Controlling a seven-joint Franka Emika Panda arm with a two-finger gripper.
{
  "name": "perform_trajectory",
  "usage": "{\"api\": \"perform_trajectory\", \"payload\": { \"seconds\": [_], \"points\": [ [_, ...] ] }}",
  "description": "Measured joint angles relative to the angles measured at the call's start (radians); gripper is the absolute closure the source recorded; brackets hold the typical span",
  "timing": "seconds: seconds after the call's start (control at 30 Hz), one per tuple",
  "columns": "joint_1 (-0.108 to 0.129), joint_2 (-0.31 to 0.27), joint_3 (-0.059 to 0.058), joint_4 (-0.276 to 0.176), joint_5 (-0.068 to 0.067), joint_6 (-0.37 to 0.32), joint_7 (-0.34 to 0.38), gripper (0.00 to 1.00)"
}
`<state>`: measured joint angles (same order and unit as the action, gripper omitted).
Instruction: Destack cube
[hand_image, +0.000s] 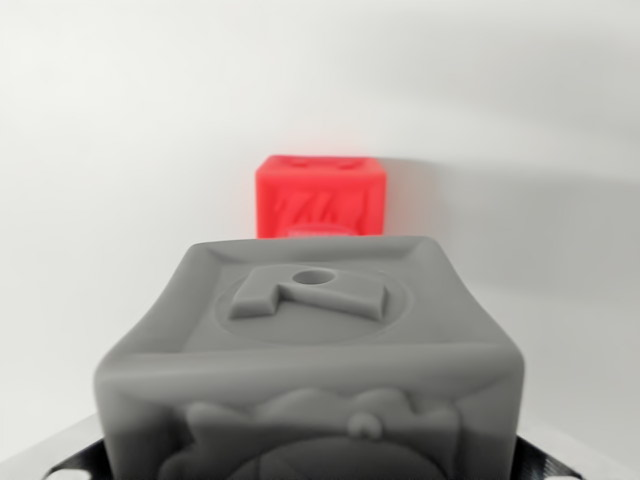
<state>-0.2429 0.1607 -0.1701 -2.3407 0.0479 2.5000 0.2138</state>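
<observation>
A grey cube with raised relief shapes on its faces fills the lower middle of the wrist view, very close to the camera. Only slivers of my gripper show: dark fingers at the wrist view's bottom left and bottom right corners, pressed against the grey cube's two sides. Behind the grey cube a red cube rests on the white surface, upright and apart from the grey one. The red cube's lower front edge is hidden by the grey cube's top.
A plain white surface spreads all around both cubes, with a soft shadow to the right of the red cube.
</observation>
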Motion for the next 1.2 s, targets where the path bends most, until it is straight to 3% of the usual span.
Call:
{"api": "perform_trajectory", "payload": {
  "seconds": [0.53,1.2],
  "points": [
    [0.000,-0.097,-0.001,0.026,-0.026,-0.117,0.020,1.00],
    [0.042,-0.098,0.022,0.002,-0.029,-0.103,0.081,1.00]
  ]
}}
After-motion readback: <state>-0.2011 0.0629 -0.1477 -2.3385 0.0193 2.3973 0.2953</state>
